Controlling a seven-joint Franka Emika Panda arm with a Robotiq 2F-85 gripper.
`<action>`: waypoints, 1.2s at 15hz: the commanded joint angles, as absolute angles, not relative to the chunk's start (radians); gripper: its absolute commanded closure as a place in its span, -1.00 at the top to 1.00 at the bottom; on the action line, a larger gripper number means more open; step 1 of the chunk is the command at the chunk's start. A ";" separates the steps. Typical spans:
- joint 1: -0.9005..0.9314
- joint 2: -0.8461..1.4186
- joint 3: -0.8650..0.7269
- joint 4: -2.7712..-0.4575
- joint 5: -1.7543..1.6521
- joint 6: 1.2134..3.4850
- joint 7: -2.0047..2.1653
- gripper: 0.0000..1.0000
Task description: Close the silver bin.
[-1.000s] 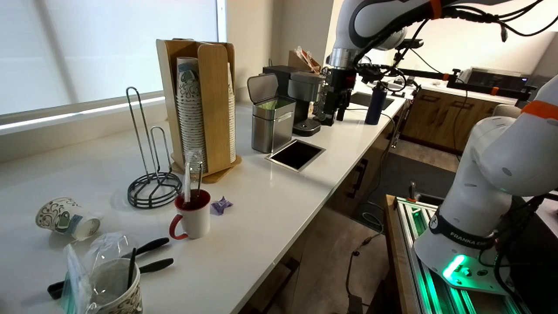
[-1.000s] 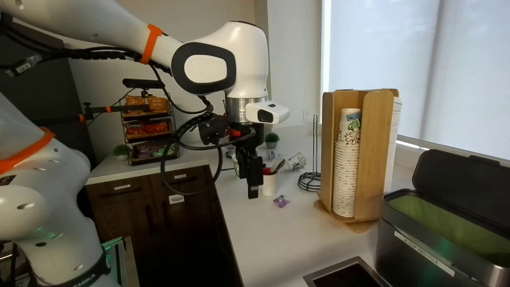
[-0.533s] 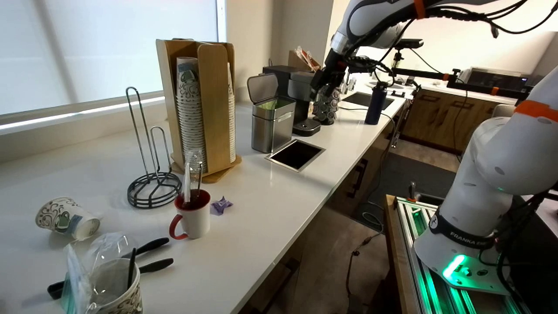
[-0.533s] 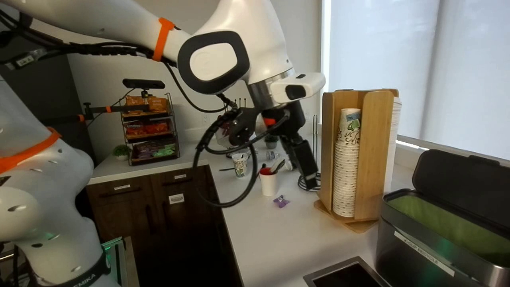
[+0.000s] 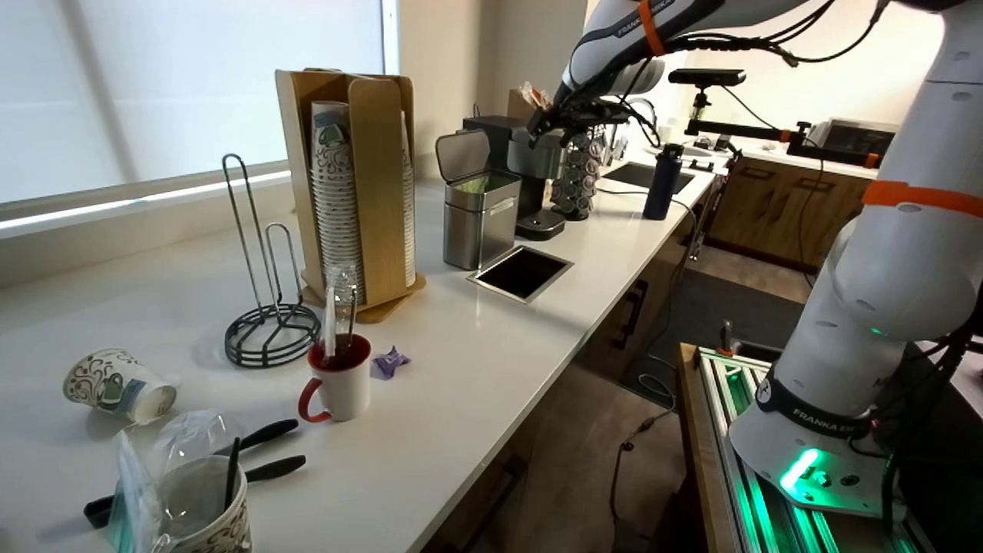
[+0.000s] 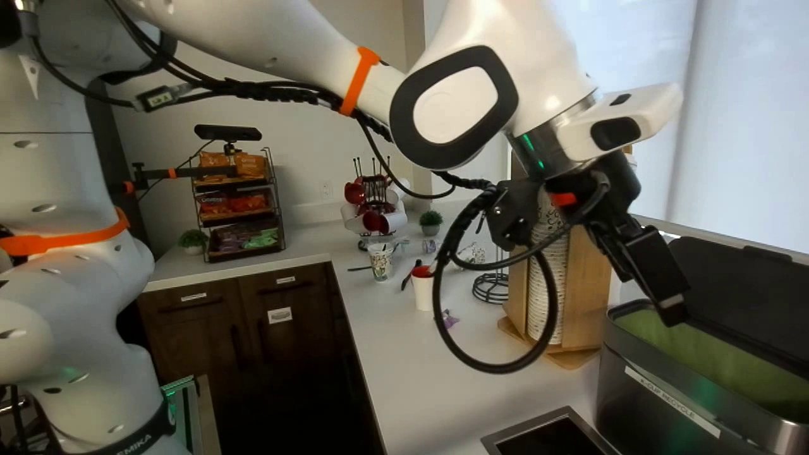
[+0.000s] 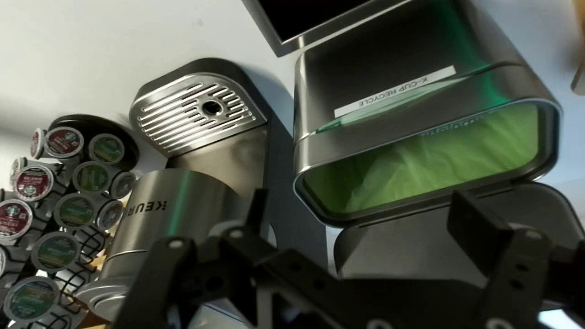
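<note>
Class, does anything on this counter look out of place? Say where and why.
Yes: near the wire stand, a paper cup lies on its side, unlike the stacked cups. A crumpled purple scrap lies loose beside the red-handled mug, like litter.

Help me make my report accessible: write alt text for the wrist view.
A silver bin stands open, its grey lid folded back and green liner showing. The open gripper partly hides the lid; at the picture's left are a coffee machine and racked coffee pods.

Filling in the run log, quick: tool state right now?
Tool: open, jaws wide apart in the wrist view, holding nothing.
</note>
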State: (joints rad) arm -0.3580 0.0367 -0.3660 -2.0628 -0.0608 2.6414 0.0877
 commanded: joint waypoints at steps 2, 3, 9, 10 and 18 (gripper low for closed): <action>-0.359 0.083 -0.366 -2.008 -0.056 2.627 0.104 1.00; -0.359 0.090 -0.366 -2.000 -0.056 2.626 0.107 1.00; -0.377 0.147 -0.330 -1.870 0.115 2.607 -0.120 1.00; -0.383 0.179 -0.323 -1.811 0.138 2.588 -0.182 1.00; -0.416 0.321 -0.295 -1.617 0.150 2.616 -0.174 1.00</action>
State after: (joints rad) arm -0.3965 0.3206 -0.3157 -1.6238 0.1619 2.6206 -0.1814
